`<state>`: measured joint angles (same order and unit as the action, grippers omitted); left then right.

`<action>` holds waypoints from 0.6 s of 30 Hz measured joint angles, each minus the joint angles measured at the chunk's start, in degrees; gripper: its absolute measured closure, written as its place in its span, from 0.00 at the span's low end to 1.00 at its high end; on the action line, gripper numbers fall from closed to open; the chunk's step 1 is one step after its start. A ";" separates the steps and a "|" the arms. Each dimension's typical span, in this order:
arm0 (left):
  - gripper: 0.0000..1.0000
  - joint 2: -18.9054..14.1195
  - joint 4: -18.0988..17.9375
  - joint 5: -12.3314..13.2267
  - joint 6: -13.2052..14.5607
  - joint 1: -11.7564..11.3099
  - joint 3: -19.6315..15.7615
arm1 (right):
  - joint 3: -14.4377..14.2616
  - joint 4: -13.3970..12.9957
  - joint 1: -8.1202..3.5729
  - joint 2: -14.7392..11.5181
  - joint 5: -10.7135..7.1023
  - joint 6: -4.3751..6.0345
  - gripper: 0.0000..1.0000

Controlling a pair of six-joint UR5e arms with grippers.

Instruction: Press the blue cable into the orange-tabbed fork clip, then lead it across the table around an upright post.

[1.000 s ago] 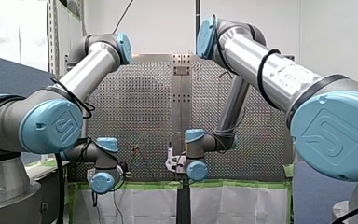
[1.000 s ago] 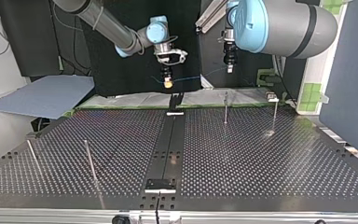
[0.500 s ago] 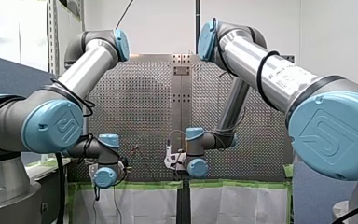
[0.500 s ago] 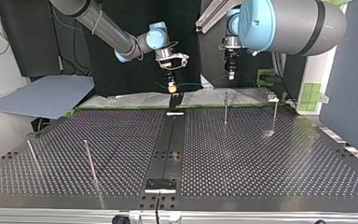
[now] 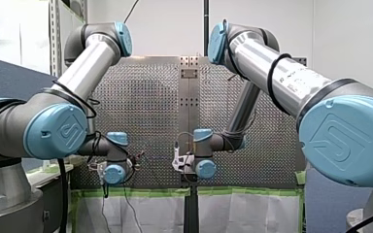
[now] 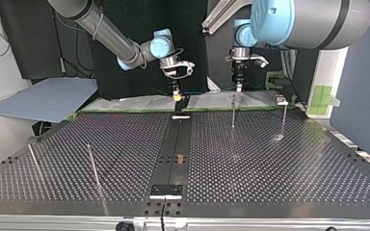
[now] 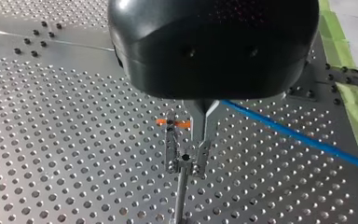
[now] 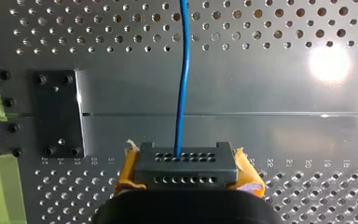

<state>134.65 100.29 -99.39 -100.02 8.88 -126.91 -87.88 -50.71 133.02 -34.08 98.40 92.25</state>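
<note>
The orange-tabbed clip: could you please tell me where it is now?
In the left wrist view the clip stands on the perforated table just ahead of my left gripper, with the blue cable running off to one side behind it.

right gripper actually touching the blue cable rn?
Touching. The right wrist view shows the blue cable running straight into my right gripper and ending at the dark block between the yellow pads.

The blue cable (image 7: 289, 133) slips behind my left gripper (image 7: 186, 161) (held or not, hidden) and runs out of view.
</note>
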 joint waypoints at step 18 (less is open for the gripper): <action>1.00 0.13 3.30 0.02 -0.39 -1.58 3.19 | 0.64 0.77 -0.75 0.00 -0.03 -0.69 1.00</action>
<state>134.78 103.60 -99.37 -100.41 7.29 -123.73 -87.24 -49.94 132.26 -34.08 98.36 91.56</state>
